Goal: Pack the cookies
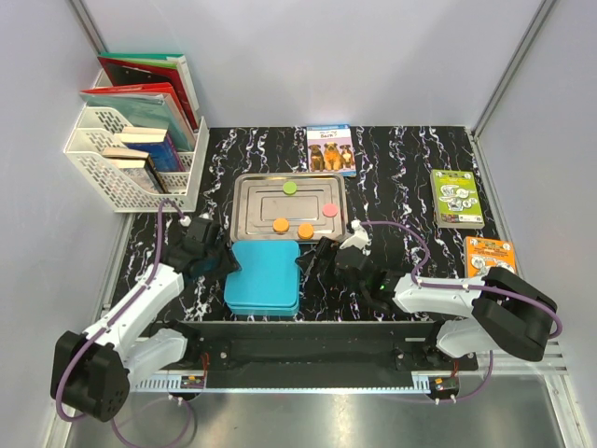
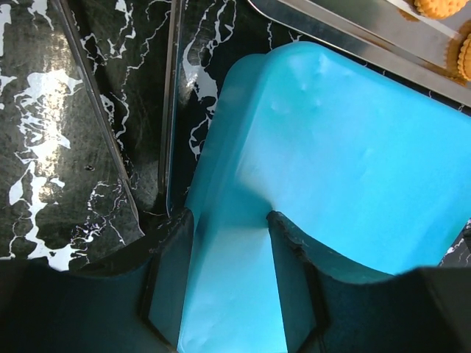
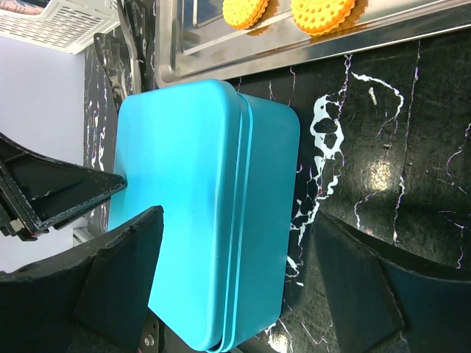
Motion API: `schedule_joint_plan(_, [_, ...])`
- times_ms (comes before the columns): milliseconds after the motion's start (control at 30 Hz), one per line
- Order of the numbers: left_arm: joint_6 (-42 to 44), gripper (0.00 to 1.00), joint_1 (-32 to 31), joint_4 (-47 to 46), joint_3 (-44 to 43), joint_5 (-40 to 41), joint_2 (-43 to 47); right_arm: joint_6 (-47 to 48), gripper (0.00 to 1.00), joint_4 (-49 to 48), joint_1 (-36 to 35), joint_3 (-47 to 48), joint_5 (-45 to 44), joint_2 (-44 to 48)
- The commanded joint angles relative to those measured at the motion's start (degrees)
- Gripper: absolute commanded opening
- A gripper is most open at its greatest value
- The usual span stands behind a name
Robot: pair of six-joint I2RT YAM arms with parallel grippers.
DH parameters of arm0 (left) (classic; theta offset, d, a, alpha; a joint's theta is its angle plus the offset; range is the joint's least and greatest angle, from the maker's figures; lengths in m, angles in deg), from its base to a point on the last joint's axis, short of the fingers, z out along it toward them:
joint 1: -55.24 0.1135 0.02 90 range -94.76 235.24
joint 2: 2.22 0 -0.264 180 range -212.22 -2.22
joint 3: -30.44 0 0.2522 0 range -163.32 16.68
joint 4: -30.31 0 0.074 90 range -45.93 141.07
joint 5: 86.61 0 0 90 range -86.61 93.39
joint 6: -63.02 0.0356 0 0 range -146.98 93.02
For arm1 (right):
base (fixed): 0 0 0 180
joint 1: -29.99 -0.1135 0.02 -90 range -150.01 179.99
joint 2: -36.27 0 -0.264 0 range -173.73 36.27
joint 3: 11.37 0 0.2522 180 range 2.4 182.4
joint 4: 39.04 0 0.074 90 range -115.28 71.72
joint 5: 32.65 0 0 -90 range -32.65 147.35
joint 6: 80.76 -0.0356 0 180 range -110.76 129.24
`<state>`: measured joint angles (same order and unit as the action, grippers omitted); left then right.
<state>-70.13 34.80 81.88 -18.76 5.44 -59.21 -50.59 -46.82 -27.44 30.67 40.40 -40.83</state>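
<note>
Right now your four cookies [image 1: 305, 230] all lie on the steel tray [image 1: 244, 201] at the middle of the table [image 1: 401, 187]; the green cookie [image 1: 290, 187] sits towards the far edge, the pink cookie [image 1: 329, 209] towards the right side, and the two orange cookies [image 1: 281, 224] lie side by side near the front rim, apart from each other; none of them is in a gripper. Just in front of the tray, touching or nearly touching its rim, is the blue box [image 1: 264, 277] with its lid on. Your left gripper [image 1: 222, 254] is at the box's left end, jaws about halfway apart; in the left wrist view blue fills the gap between its fingers [image 2: 173, 243], but you cannot tell whether they clamp it. Your right gripper [image 1: 324, 256] hangs at the box's right end with jaws spread wide and nothing held; the box's right side shows between its fingers [image 3: 125, 272]. Farther out you have a white rack of books [image 1: 131, 154] at the far left, a dog booklet [image 1: 331, 149] behind the tray, and a green booklet [image 1: 457, 198] and an orange booklet [image 1: 489, 254] on the right.
</note>
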Motion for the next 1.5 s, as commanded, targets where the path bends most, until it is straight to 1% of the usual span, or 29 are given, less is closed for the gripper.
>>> schedule_joint_plan(0, [-0.09,0.49,0.14,-2.20,0.46,-3.79,1.27,0.24,0.89,-2.10,-0.58,0.29,-0.45,0.02])
schedule_joint_plan(200, [-0.35,0.46,0.14,-2.12,1.07,-6.43,2.76,0.51,0.88,-2.37,-0.58,0.73,0.16,-0.59])
schedule_joint_plan(367, [-0.44,0.46,0.06,-1.94,1.34,-6.18,4.26,0.60,0.88,-2.45,-0.58,1.08,0.43,-1.12])
schedule_joint_plan(567, [-0.44,0.49,0.06,-0.54,0.02,-4.42,5.05,0.60,0.88,-2.19,-0.67,1.00,0.25,-0.68])
schedule_joint_plan(700, [0.09,0.53,0.14,1.57,-1.91,-2.14,5.14,0.68,0.88,-1.93,-0.67,0.82,-0.01,-0.42])
schedule_joint_plan(767, [0.35,0.53,0.15,3.24,-3.31,-2.22,5.31,0.59,0.88,-1.84,-0.67,0.82,-0.10,-0.16])
schedule_joint_plan(800, [0.53,0.54,0.23,4.72,-3.93,0.13,5.49,0.60,0.88,-1.66,-0.58,0.82,-0.36,0.19])
schedule_joint_plan(900, [0.97,0.55,0.15,7.54,-6.21,3.05,6.37,1.12,0.88,-0.87,-0.58,0.91,-1.41,1.25])
schedule_joint_plan(1000, [1.32,0.56,0.32,9.74,-8.32,5.60,8.29,2.87,0.88,1.14,-0.67,2.13,-2.73,2.56])
schedule_joint_plan(1167, [2.46,0.57,0.32,12.21,-12.45,9.46,10.41,9.02,0.89,6.85,-0.58,7.05,-5.46,5.38])
schedule_joint_plan(1267, [2.99,0.57,0.41,11.86,-13.51,8.60,11.29,13.85,0.88,10.63,-0.14,11.88,-7.83,5.73])
schedule_joint_plan(1300, [3.16,0.57,0.41,11.25,-13.51,7.72,11.29,15.43,0.87,11.95,1.17,13.63,-7.92,4.78])
schedule_joint_plan(1333, [3.43,0.56,0.41,10.72,-12.90,6.49,11.29,17.80,0.85,14.74,2.05,17.74,-7.57,4.16])
schedule_joint_plan(1367, [3.60,0.55,0.41,10.19,-12.55,4.05,11.38,18.69,0.82,16.08,3.10,19.78,-6.79,3.19])
schedule_joint_plan(1400, [3.43,0.52,0.41,9.49,-12.03,2.89,11.90,20.01,0.72,17.13,5.98,23.89,-4.00,1.18])
schedule_joint_plan(1467, [3.08,0.49,0.41,8.70,-10.35,0.95,13.13,20.80,0.50,21.00,8.46,27.87,-1.61,-1.02])
